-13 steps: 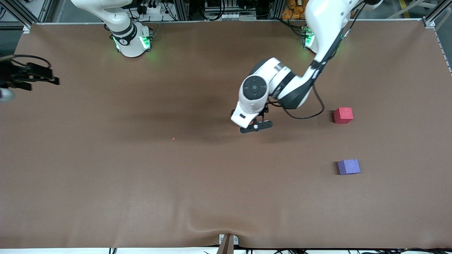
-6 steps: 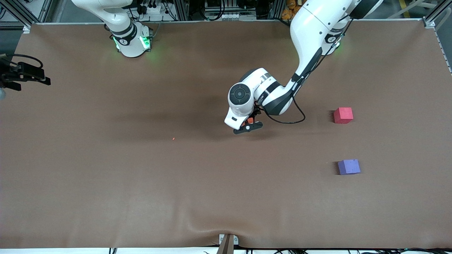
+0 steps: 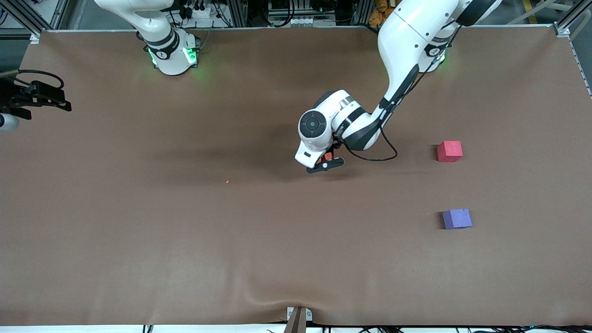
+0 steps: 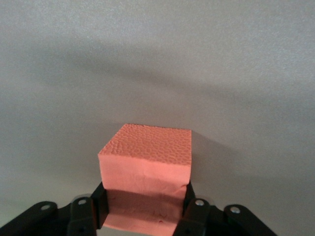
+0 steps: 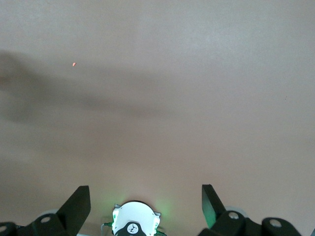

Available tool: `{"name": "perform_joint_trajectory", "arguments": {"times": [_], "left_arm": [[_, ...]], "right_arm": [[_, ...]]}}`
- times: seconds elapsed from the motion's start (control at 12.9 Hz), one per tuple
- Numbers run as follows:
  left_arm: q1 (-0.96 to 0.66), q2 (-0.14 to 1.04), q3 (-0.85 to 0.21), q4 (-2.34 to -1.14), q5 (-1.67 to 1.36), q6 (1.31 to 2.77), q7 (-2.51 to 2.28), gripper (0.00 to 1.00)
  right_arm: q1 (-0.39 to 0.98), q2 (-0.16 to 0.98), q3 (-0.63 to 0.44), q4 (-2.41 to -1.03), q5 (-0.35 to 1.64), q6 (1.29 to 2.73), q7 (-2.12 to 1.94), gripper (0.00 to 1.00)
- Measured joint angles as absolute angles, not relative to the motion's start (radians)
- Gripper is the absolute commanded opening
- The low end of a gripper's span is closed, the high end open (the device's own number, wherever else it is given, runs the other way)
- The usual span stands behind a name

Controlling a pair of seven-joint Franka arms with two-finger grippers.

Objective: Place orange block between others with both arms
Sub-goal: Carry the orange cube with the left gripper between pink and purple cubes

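Observation:
The orange block sits between the fingers of my left gripper, and both pads press its sides. In the front view only a sliver of the orange block shows under the left gripper, low at the middle of the table. The pinkish-red cube and the purple-blue cube lie apart toward the left arm's end, the purple one nearer the front camera. My right gripper waits over the table's edge at the right arm's end. Its fingers stand wide open on nothing.
A tiny orange speck lies on the brown mat toward the right arm's side. A fold in the mat rises at the near edge. The right arm's green-lit base shows in the right wrist view.
The left arm came down and drew slightly toward the right arm's end. Its fingers closed on the orange block. The right gripper shifted a little at the table's edge.

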State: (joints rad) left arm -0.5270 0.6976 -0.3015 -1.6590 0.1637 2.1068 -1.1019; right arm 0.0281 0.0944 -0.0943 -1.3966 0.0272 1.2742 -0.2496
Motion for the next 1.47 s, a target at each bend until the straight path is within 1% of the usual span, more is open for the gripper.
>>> {"name": "perform_joint_trajectory", "arguments": {"times": [0.15, 0.23, 0.54, 0.7, 0.85, 1.16, 1.47], "left_arm": [[-0.505, 0.687, -0.293, -1.654, 0.166, 2.091, -1.104, 0.00], [-0.475, 0.670, -0.291, -1.651, 0.171, 2.060, -1.097, 0.00], [-0.261, 0.527, -0.290, -1.654, 0.175, 1.934, -0.868, 0.00], [-0.167, 0.471, -0.290, -1.684, 0.175, 1.912, -0.735, 0.00], [-0.081, 0.445, -0.290, -1.733, 0.176, 1.911, -0.606, 0.00], [0.069, 0.439, -0.291, -1.809, 0.258, 1.964, -0.422, 0.00], [0.196, 0.436, -0.291, -1.909, 0.279, 2.141, -0.254, 0.00]], "right_arm": [[0.028, 0.094, -0.092, -1.396, 0.012, 1.275, -0.250, 1.00], [0.028, 0.094, -0.090, -1.396, 0.001, 1.275, -0.250, 1.00], [0.028, 0.094, -0.087, -1.387, -0.003, 1.277, -0.250, 1.00], [0.028, 0.094, -0.083, -1.380, -0.002, 1.277, -0.250, 1.00], [0.031, 0.094, -0.073, -1.379, -0.001, 1.277, -0.250, 1.00], [0.049, 0.094, -0.064, -1.378, -0.001, 1.278, -0.249, 1.00], [0.048, 0.094, -0.064, -1.378, -0.001, 1.278, -0.249, 1.00]]}}
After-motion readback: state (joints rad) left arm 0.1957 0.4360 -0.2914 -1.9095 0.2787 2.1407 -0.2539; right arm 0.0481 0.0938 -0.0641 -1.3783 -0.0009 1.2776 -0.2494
